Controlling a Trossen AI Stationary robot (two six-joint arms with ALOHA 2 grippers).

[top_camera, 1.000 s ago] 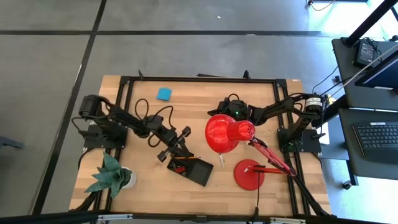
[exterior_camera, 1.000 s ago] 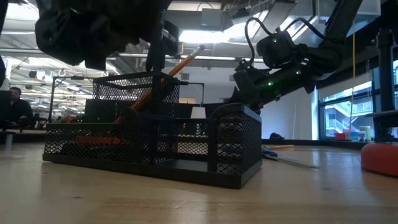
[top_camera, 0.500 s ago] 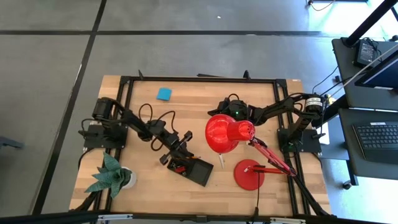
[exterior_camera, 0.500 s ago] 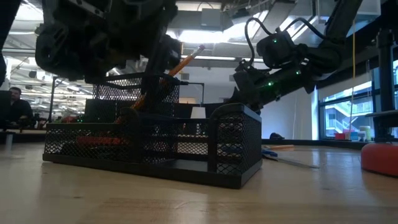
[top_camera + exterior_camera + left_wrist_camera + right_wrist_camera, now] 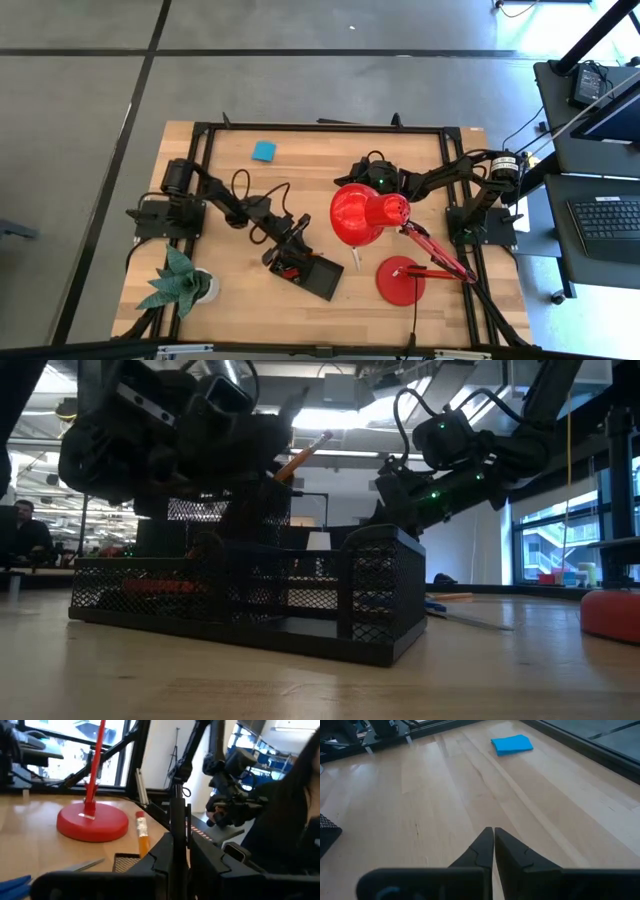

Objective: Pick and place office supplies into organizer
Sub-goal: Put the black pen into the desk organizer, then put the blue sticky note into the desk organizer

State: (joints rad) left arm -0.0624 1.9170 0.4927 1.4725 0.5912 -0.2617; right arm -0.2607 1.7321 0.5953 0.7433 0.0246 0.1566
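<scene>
The left arm reaches out from its base across the worktop, elbow bent, its wrist held level and its pincer [image 5: 287, 256] low, the two fingers [image 5: 176, 837] drawn nearly together. The right arm (the waiting one) stretches inward from its side, its pincer [image 5: 493, 840] hanging above the boards with both fingers pressed together.
</scene>
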